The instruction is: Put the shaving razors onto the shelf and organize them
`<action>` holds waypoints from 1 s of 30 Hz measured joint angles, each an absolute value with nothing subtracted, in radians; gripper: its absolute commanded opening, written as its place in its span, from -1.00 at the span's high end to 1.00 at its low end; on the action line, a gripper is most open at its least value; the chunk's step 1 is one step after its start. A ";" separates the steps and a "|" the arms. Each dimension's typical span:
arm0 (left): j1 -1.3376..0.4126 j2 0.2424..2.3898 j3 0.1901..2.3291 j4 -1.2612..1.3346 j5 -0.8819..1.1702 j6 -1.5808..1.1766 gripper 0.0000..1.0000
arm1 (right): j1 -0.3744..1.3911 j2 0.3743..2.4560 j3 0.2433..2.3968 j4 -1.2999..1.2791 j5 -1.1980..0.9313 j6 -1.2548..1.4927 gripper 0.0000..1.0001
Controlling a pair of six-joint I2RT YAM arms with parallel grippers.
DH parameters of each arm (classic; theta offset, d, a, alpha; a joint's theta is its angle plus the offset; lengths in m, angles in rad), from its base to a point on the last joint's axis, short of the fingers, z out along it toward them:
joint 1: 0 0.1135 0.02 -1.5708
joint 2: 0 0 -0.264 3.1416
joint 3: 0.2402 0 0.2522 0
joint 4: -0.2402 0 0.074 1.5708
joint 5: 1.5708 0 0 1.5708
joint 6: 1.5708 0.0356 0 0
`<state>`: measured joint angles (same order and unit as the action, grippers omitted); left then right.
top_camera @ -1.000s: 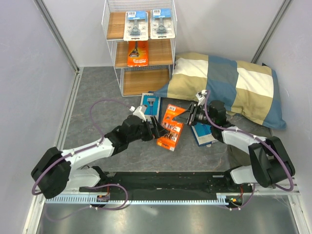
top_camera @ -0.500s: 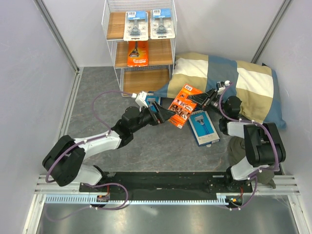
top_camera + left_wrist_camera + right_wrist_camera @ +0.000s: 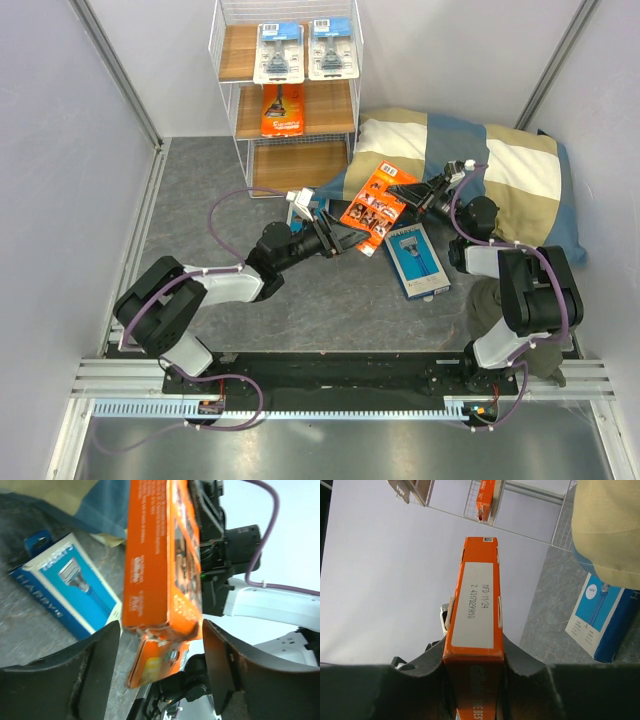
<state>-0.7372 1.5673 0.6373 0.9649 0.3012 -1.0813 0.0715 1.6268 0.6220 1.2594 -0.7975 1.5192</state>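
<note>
My right gripper [image 3: 405, 195] [image 3: 474, 650] is shut on an orange razor pack [image 3: 376, 201] [image 3: 475, 615] [image 3: 160, 555], holding it tilted above the table in front of the pillow. My left gripper [image 3: 350, 238] [image 3: 161, 630] reaches the pack's lower end, open, a finger close on each side with thin gaps. One blue box [image 3: 417, 260] [image 3: 70, 595] lies flat on the table. Another blue box [image 3: 303, 212] [image 3: 605, 620] is mostly hidden under my left wrist. The shelf [image 3: 300, 165] [image 3: 490, 495] carries two clear blister packs [image 3: 279, 52] [image 3: 330, 48] on top and an orange pack [image 3: 283, 110] in the middle.
A blue-and-beige checked pillow [image 3: 470, 170] [image 3: 610, 525] lies at the back right, touching the shelf's lower corner. Grey walls close in both sides. The shelf's bottom tier holds nothing.
My right gripper has lifted the orange pack off the table and carried it back toward the pillow. My left arm has stretched after it, and its jaws have narrowed around the pack's lower end.
</note>
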 measured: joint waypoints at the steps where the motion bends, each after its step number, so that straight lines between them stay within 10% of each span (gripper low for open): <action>1: -0.737 1.569 0.636 0.982 0.305 -1.083 -0.33 | 0.072 1.624 0.622 1.262 -0.798 1.518 0.74; 8: -0.738 1.599 0.639 1.094 0.349 -1.129 0.74 | 0.072 1.600 0.621 1.278 -0.807 1.503 0.65; 11: -0.741 1.621 0.643 1.152 0.360 -1.180 0.89 | 0.068 1.597 0.621 1.303 -0.808 1.506 0.48; 20: -0.742 1.643 0.638 1.174 0.374 -1.192 0.96 | 0.065 1.579 0.617 1.302 -0.812 1.501 -0.83; 30: -0.742 1.585 0.616 1.109 0.363 -1.160 0.96 | 0.068 1.421 0.604 1.066 -0.801 1.328 -0.96</action>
<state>-0.7418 1.5852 0.6159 1.1091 0.3630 -1.1603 0.0681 1.4208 0.6044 1.0660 -0.8005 1.3285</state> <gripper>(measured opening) 0.231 0.981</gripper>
